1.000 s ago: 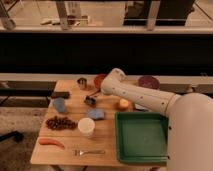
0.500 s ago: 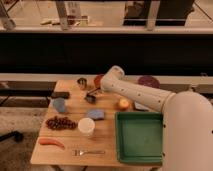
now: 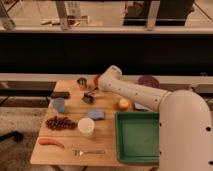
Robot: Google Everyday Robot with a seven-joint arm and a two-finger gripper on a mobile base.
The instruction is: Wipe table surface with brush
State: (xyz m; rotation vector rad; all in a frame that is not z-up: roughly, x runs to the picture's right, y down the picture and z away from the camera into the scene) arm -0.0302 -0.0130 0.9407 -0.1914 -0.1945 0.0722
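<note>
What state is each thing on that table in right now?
Gripper: shut on the brush, above the table's back middle.
Brush: held, head down on the table.
Metal cup: upright.
White cup: upright.
Fork: lying flat, near the front edge.
Carrot: lying flat, whole.

The small dark brush (image 3: 88, 98), clasped by the gripper (image 3: 93, 93), rests on the tan wooden table surface (image 3: 106, 137).

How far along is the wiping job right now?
Pickup looks done: the gripper, jaws shut, seems to hold the brush by its handle, head down on the table surface near the metal cup. Wiping there is in hand; the rest of the tabletop is probably left.
</note>
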